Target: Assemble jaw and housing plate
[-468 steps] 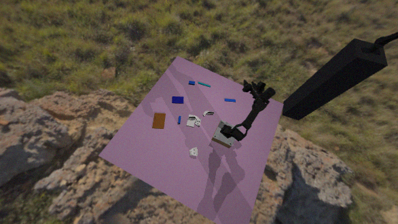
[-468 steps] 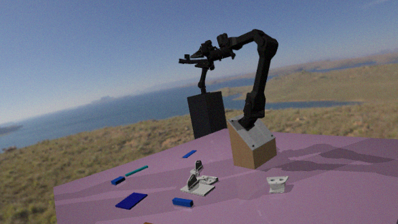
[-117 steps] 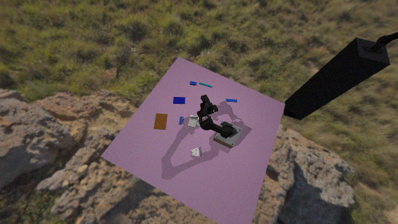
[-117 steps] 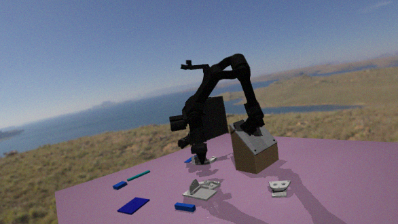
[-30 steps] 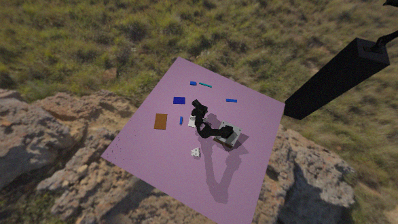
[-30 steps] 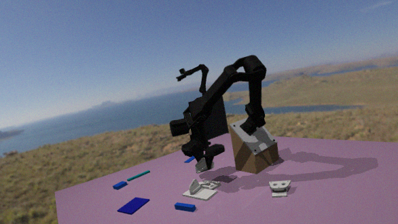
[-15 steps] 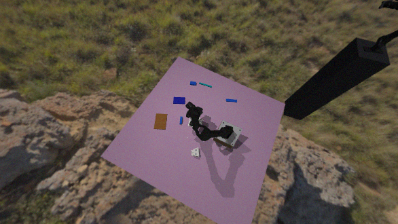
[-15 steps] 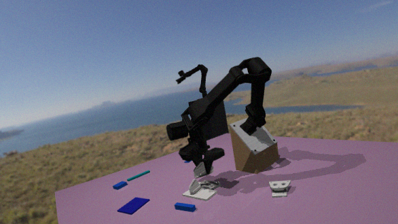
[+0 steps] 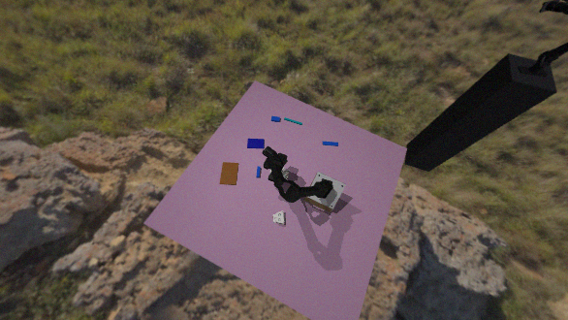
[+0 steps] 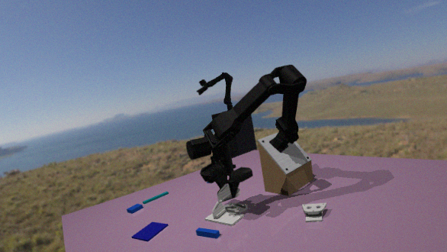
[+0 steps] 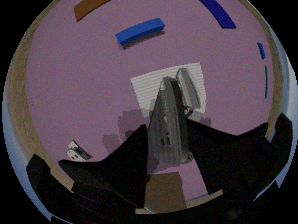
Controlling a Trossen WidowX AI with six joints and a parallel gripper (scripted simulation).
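Observation:
My gripper (image 10: 229, 188) (image 11: 164, 125) is shut on the loose grey jaw (image 10: 225, 192) (image 11: 169, 112) and holds it on edge above the white base plate (image 10: 232, 221) (image 11: 144, 86). The fitted jaw (image 10: 218, 211) (image 11: 189, 89) stands on the base. In the wrist view the held jaw lies just beside it and overlaps the base; the pins are hidden there, and meshing cannot be told. In the exterior view a gap shows under the held jaw. The white housing plate (image 9: 278, 217) (image 10: 314, 208) (image 11: 76, 153) rests apart from the base, with two holes showing.
A blue block (image 9: 258, 172) (image 10: 207, 233) (image 11: 140, 32) lies close to the base. A dark blue slab (image 9: 256, 144) (image 10: 149, 231), brown slab (image 9: 229, 174), teal stick (image 9: 293, 121) (image 10: 155, 197) and small blue block (image 9: 275, 118) (image 10: 134, 208) lie farther off. The arm's wooden mount (image 10: 271, 173) stands behind.

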